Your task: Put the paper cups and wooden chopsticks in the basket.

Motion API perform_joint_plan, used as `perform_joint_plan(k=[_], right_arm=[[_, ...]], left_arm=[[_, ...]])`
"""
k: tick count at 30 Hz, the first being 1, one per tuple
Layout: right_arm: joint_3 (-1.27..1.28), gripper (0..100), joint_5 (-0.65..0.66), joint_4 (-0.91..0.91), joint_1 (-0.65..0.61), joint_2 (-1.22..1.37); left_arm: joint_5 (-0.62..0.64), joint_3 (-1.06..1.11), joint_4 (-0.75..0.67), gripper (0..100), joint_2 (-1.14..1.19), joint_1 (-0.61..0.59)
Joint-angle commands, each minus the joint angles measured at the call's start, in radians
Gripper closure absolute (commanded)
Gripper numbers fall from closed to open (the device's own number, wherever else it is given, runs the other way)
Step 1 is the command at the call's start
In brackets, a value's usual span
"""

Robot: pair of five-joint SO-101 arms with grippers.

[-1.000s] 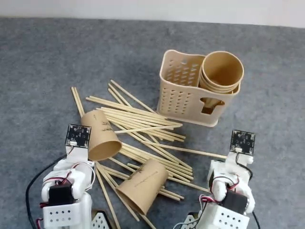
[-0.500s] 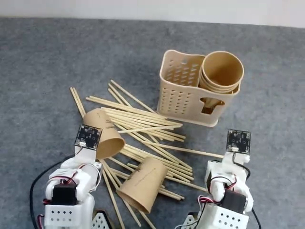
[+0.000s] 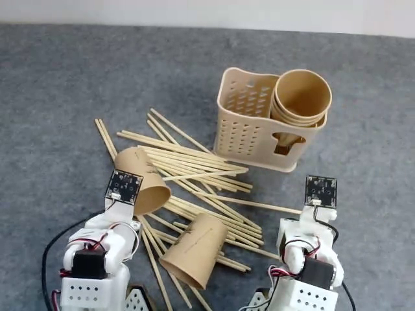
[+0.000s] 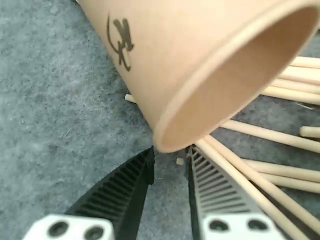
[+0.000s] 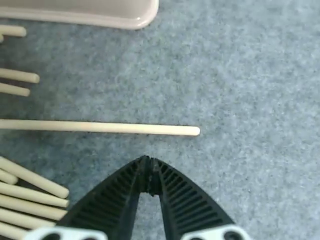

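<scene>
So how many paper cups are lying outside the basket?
2. One paper cup lies on its side at the left gripper; the other paper cup lies on the chopsticks between the arms.

The left arm (image 3: pixel 107 236) has swung to the right. Its gripper (image 4: pixel 170 152) is now right at the rim of the far cup (image 3: pixel 144 175), which lies on its side. That cup got pushed a little to the right and turned a bit. The right arm (image 3: pixel 305 240) slid a little to the left.
</scene>
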Motion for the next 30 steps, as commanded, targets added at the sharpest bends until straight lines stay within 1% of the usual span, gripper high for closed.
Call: perform_joint_plan(k=[1,6,7,8,11,12,17,21,25,28,30], right_arm=[[0.120,99.3,0.002,0.007,-0.012,-0.013],[0.120,99.3,0.002,0.007,-0.012,-0.013],[0.120,99.3,0.002,0.007,-0.012,-0.013],[0.120,99.3,0.002,0.007,-0.012,-0.013],[0.120,99.3,0.002,0.007,-0.012,-0.013],[0.120,99.3,0.002,0.007,-0.012,-0.013],[0.122,99.3,0.002,0.007,-0.012,-0.013],[0.122,99.3,0.002,0.007,-0.012,-0.013],[0.122,99.3,0.002,0.005,-0.012,-0.013],[0.122,99.3,0.002,-0.001,-0.012,-0.013],[0.122,99.3,0.002,-0.019,-0.012,-0.013]], left_arm=[[0.006,0.016,0.002,88,-0.001,0.016],[-0.008,-0.058,0.002,88,0.001,0.015],[-0.046,-0.081,0.002,88,0.001,0.015],[-0.114,-0.110,0.002,88,0.001,0.013],[-0.371,-0.209,-0.005,88,-0.001,-0.016],[-0.411,-0.248,-0.006,88,-0.001,-0.030],[-0.397,-0.407,0.006,88,0.007,-0.054],[-0.399,-0.489,0.075,87,0.008,-0.048],[-0.397,-0.564,0.143,79,0.024,-0.051],[-0.399,-0.579,0.144,78,0.119,-0.047],[-0.399,-0.611,0.143,77,0.216,-0.021]])
